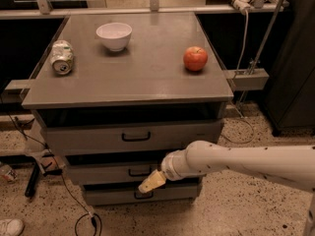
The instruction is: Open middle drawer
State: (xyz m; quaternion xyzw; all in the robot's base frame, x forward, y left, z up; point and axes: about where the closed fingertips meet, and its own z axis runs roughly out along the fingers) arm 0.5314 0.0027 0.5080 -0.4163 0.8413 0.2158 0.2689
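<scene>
The grey cabinet has three drawers. The middle drawer (pixel 93 174) is a grey front with a small black loop handle (pixel 139 172), below the taller top drawer (pixel 88 140) and above the narrow bottom drawer (pixel 108 194). My gripper (pixel 150 182), cream-coloured on a white arm (pixel 236 163) coming in from the right, is in front of the cabinet, just below and right of the middle drawer's handle. It overlaps the seam between the middle and bottom drawers. I cannot tell whether it touches the handle.
On the cabinet top (pixel 147 77) are a white bowl (pixel 114 35), a crushed can (pixel 62 57) on its side and a red apple (pixel 195 58). Cables (pixel 81 215) lie on the speckled floor at the left. A dark cabinet (pixel 295 73) stands at the right.
</scene>
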